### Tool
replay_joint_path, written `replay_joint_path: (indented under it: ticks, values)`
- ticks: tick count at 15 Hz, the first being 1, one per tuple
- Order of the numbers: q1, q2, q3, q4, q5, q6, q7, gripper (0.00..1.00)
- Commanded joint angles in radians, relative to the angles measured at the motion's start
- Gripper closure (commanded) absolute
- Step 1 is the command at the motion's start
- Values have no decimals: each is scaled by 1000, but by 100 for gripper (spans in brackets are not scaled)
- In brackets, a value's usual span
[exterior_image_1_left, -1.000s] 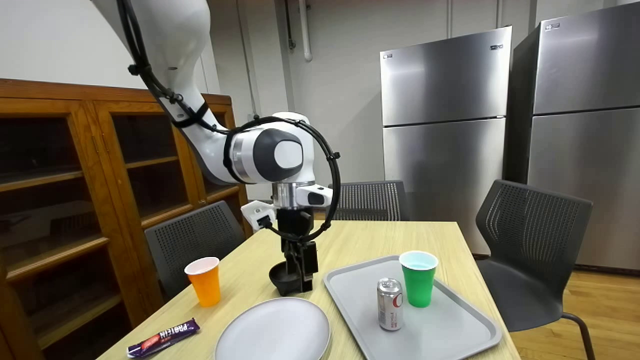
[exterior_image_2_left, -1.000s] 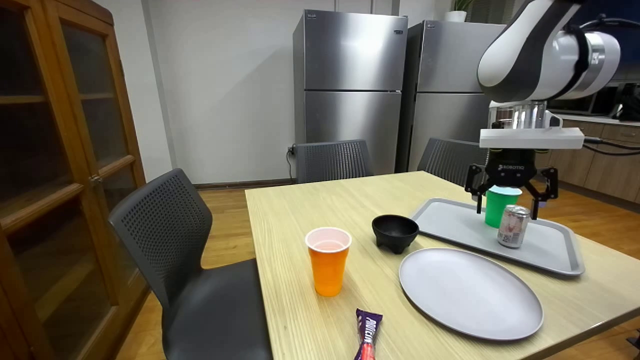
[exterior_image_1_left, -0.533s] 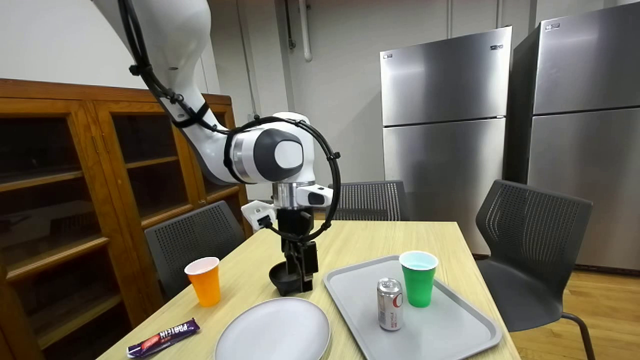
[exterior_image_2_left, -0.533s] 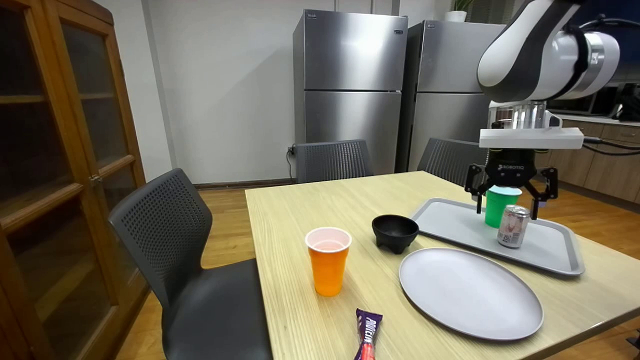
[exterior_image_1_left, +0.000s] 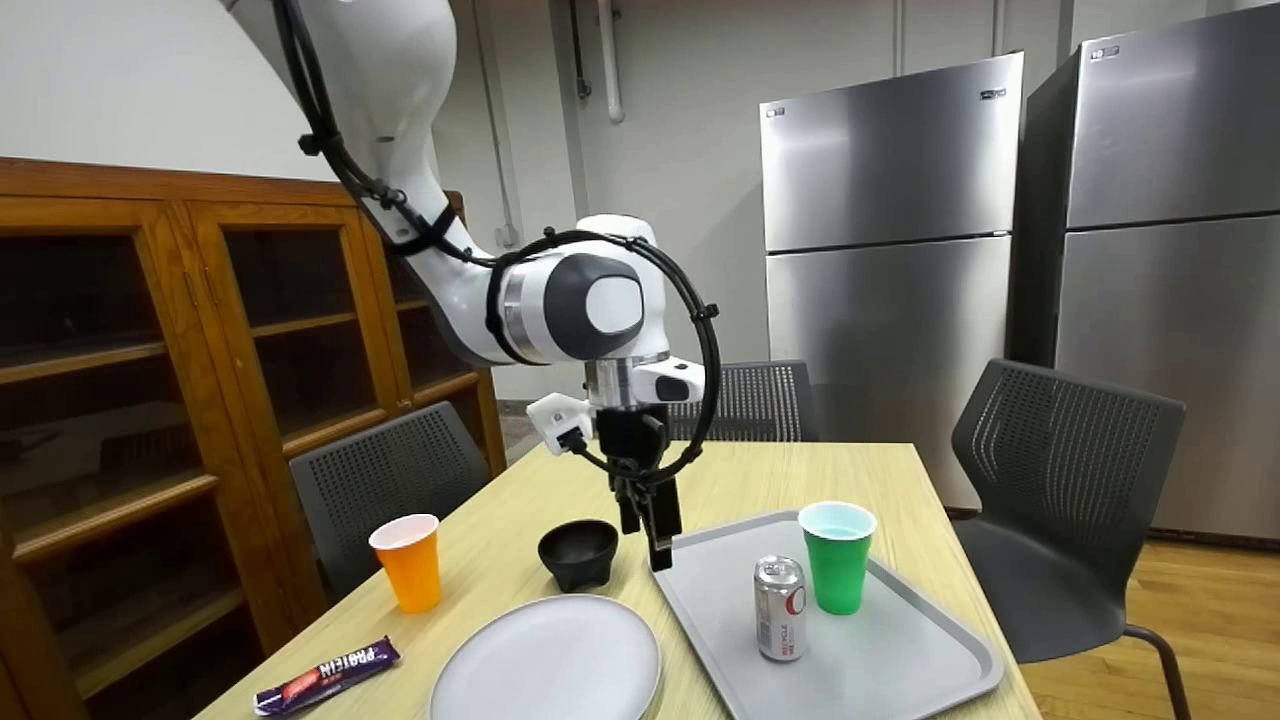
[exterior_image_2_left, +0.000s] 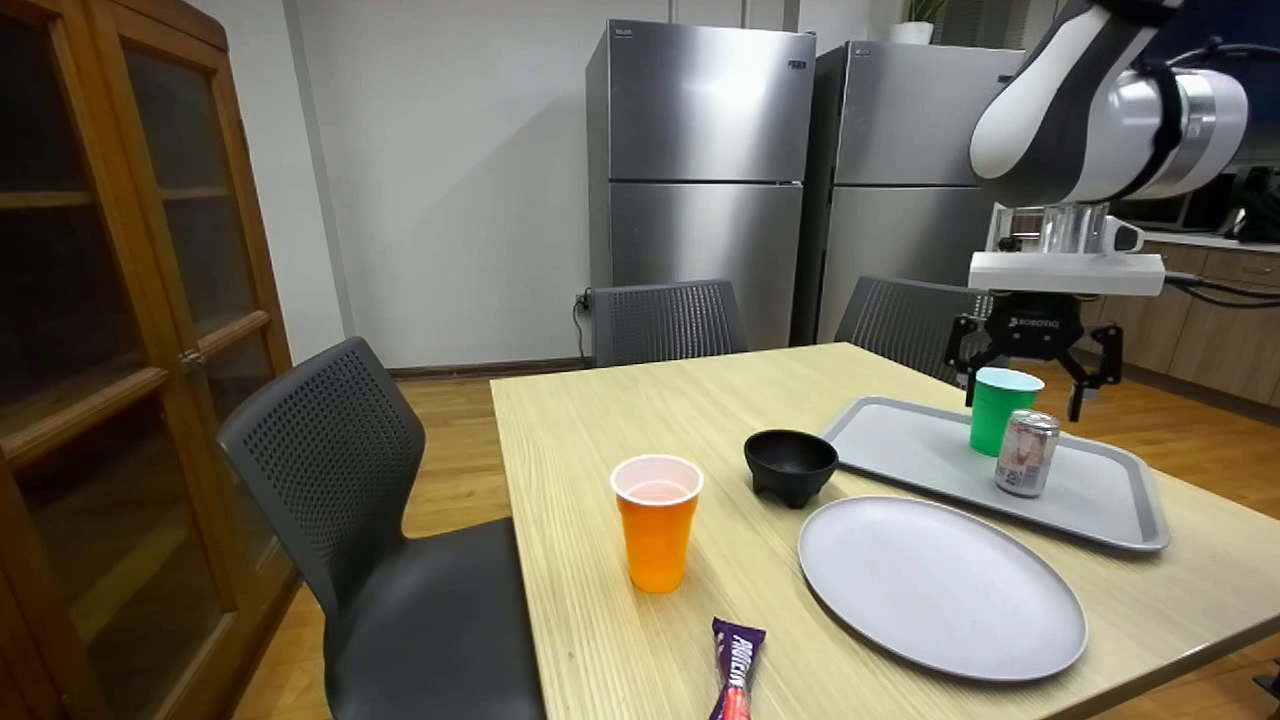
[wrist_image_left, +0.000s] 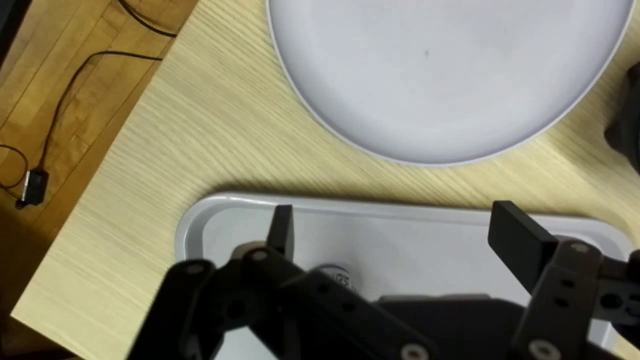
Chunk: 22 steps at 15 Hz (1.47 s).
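Note:
My gripper (exterior_image_2_left: 1022, 402) is open with nothing between its fingers. It also shows side-on in an exterior view (exterior_image_1_left: 656, 535) and in the wrist view (wrist_image_left: 395, 219). It hangs above the grey tray (exterior_image_1_left: 900, 665), near the tray's edge. A silver soda can (exterior_image_1_left: 780, 612) and a green cup (exterior_image_1_left: 838, 568) stand upright on the tray. In the wrist view only a small part of the can (wrist_image_left: 341, 274) shows behind a finger, and the green cup is hidden. A black bowl (exterior_image_2_left: 790, 462) and a light grey plate (exterior_image_2_left: 940, 590) sit beside the tray.
An orange cup (exterior_image_2_left: 657, 535) and a purple protein bar (exterior_image_2_left: 737, 665) are on the wooden table (exterior_image_2_left: 650, 410). Chairs (exterior_image_1_left: 1060, 520) stand round the table. A wooden glass-door cabinet (exterior_image_1_left: 200, 400) and two steel refrigerators (exterior_image_1_left: 890, 250) stand beyond.
The arm and gripper have moved away from in front of the black bowl toward the tray, now showing slightly tilted. The gripper stays open. The objects have not moved.

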Motion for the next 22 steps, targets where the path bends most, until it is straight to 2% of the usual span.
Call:
replay_joint_path:
  ticks: [1, 8, 22]
  values:
    - [-18, 66, -26, 80, -3, 13, 42, 0]
    - [-32, 177, -72, 202, 28, 8, 74, 0]
    - [-46, 353, -105, 367, 86, 13, 100, 0]
